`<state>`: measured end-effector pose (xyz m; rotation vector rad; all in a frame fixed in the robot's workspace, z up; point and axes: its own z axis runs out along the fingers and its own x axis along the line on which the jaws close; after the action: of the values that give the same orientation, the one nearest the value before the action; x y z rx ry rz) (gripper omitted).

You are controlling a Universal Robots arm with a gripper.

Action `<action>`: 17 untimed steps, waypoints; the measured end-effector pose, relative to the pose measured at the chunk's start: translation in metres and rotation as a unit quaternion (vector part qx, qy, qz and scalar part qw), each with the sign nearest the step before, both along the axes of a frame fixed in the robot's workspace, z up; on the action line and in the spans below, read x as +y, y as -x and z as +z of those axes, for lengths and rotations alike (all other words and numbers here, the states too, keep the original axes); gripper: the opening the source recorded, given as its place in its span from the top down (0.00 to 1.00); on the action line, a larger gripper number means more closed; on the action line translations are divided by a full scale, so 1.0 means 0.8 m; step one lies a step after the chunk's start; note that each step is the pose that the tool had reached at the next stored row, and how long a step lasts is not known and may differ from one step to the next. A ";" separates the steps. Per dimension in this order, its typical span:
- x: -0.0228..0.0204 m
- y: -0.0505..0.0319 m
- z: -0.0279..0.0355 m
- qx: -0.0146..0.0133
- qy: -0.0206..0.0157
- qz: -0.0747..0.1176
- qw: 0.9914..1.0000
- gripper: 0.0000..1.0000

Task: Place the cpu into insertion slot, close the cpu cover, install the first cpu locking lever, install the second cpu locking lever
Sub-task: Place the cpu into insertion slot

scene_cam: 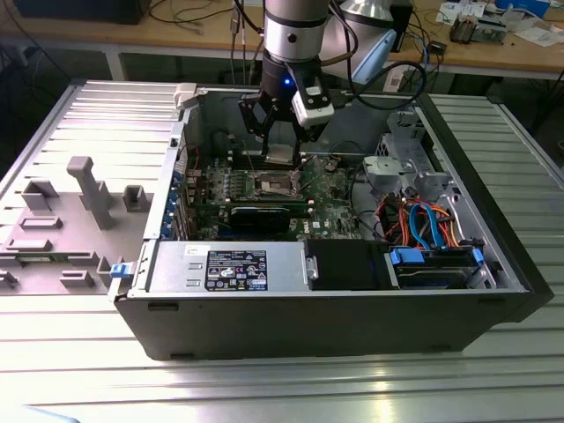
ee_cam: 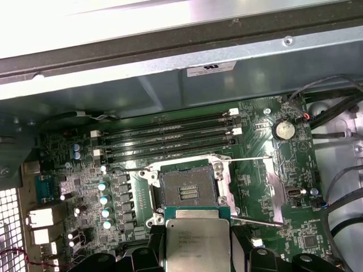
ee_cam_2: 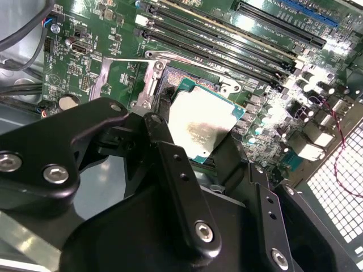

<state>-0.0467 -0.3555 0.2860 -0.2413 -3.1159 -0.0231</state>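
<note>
My gripper (scene_cam: 279, 150) hangs inside the open computer case, shut on the cpu (scene_cam: 279, 156), a flat silver-topped square. In both wrist views the cpu (ee_cam_2: 201, 127) (ee_cam: 197, 241) sits between the black fingers (ee_cam_2: 170, 164), held just above the green board and a little to one side of the insertion slot (ee_cam: 187, 190) (ee_cam_2: 195, 79). The slot is uncovered, its dark centre showing inside the metal rim. The cpu cover (ee_cam: 273, 191) (ee_cam_2: 97, 85) is swung open beside the slot. Two thin wire locking levers (ee_cam: 249, 160) (ee_cam: 258, 222) stand released near it.
Long memory slots (ee_cam: 170, 139) run next to the socket. A black drive bay (scene_cam: 260, 216), the power supply (scene_cam: 229, 264) and blue and orange cables (scene_cam: 423, 220) fill the case. Case walls (scene_cam: 189, 115) surround the board. A grey fixture (scene_cam: 88, 194) lies at the exterior view's left.
</note>
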 end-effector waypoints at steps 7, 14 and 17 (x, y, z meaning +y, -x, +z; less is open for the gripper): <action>0.0000 0.000 -0.0002 0.000 0.000 -0.004 1.000 0.45; 0.0000 0.000 -0.0004 0.000 0.000 -0.012 1.000 0.45; 0.0000 0.000 -0.0008 0.000 0.000 -0.018 1.000 0.45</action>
<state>-0.0467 -0.3555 0.2854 -0.2961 -3.1115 -0.0235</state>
